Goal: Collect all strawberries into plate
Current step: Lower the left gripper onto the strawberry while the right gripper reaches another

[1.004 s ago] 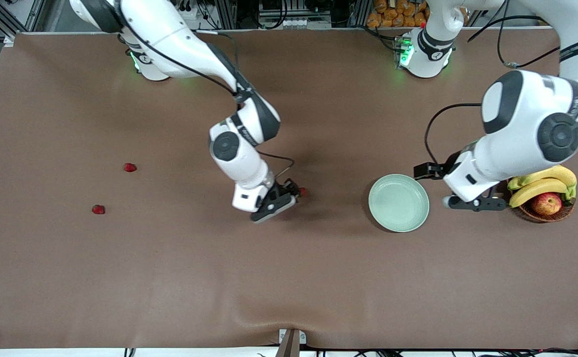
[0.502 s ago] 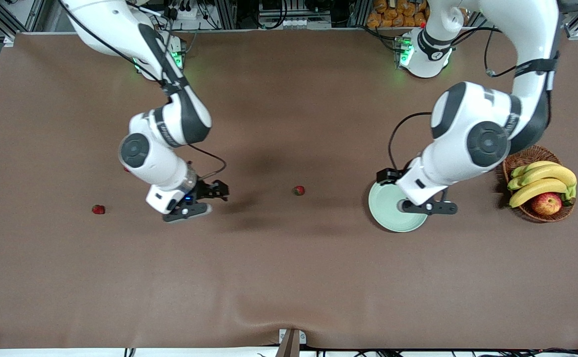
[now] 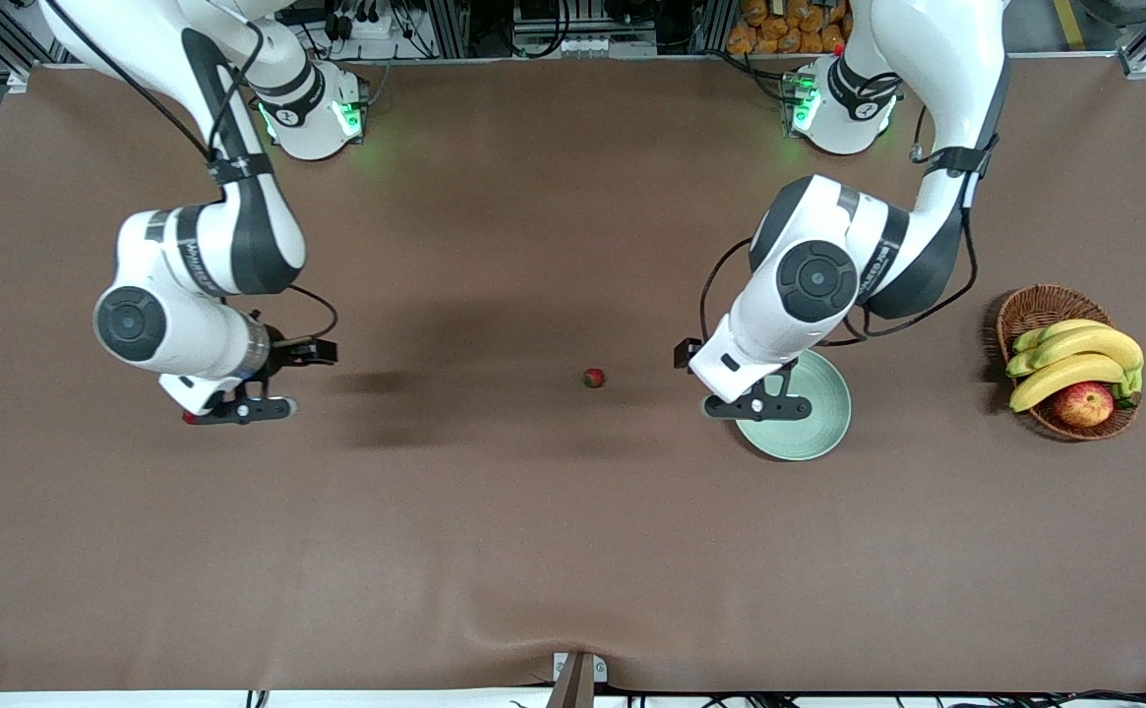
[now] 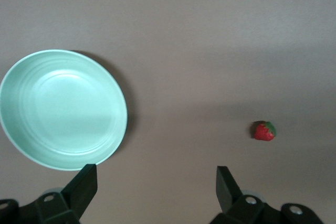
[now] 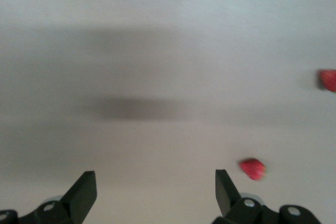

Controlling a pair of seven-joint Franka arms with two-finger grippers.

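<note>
One strawberry [image 3: 592,378] lies mid-table, a short way from the pale mint-green plate [image 3: 814,418] toward the right arm's end; both show in the left wrist view, the strawberry [image 4: 264,130] and the empty plate [image 4: 63,108]. My left gripper [image 3: 759,405] hangs open and empty over the plate's rim; it shows open in its wrist view [image 4: 156,182]. My right gripper [image 3: 238,408] is open and empty in its wrist view [image 5: 155,184], over the table near its arm's end. Two more strawberries show there [image 5: 253,168] [image 5: 328,80]; in the front view one peeks out [image 3: 188,419], the other is hidden.
A brown wicker basket [image 3: 1025,315] with bananas [image 3: 1074,359] and a red-yellow apple [image 3: 1084,403] stands at the left arm's end of the table. The brown table cover [image 3: 533,551] is bare nearer the front camera.
My right gripper left the mid-table strawberry lying there and swung to its own end, over the other two. My left gripper moved from beside the basket to over the plate.
</note>
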